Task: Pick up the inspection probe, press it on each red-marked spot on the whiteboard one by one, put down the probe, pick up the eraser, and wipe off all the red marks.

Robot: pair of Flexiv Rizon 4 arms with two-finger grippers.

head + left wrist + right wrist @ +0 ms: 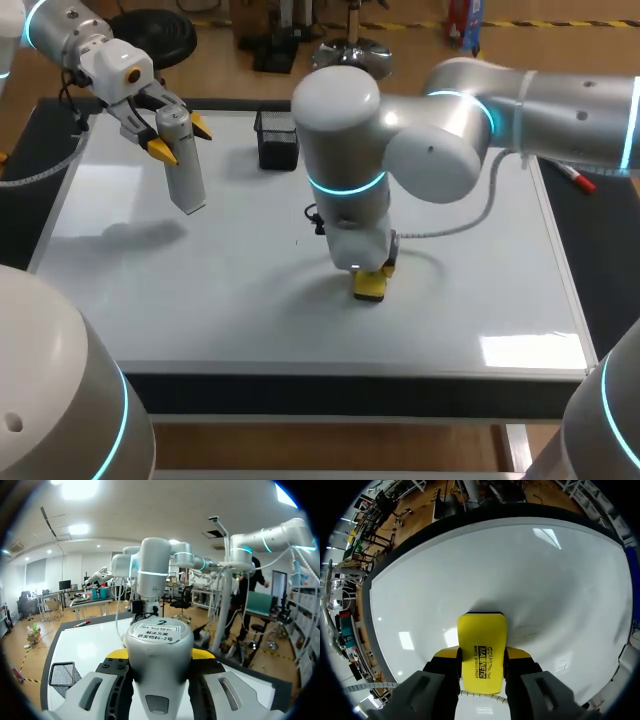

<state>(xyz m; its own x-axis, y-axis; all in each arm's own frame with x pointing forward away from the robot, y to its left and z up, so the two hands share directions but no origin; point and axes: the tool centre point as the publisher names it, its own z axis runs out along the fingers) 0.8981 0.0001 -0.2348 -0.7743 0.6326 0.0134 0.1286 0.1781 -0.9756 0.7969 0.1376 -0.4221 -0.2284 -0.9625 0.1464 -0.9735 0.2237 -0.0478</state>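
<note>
Yellow eraser (481,635) clamped in right claw (481,656), flat on whiteboard (450,300) near its middle, grey inspection probe (184,170) clamped in left claw (180,139), raised over the board's far-left part, white printed label on probe's end, black print on eraser.

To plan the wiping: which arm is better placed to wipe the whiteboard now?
Right. The right jaws grip the yellow eraser, resting on the whiteboard near its middle; the left jaws hold the probe lifted above its far left corner.

Note your yellow eraser (481,647) with black lettering, pale grey probe (184,170), white board (250,300), black mesh basket (277,141) and red pen (579,181).
</note>
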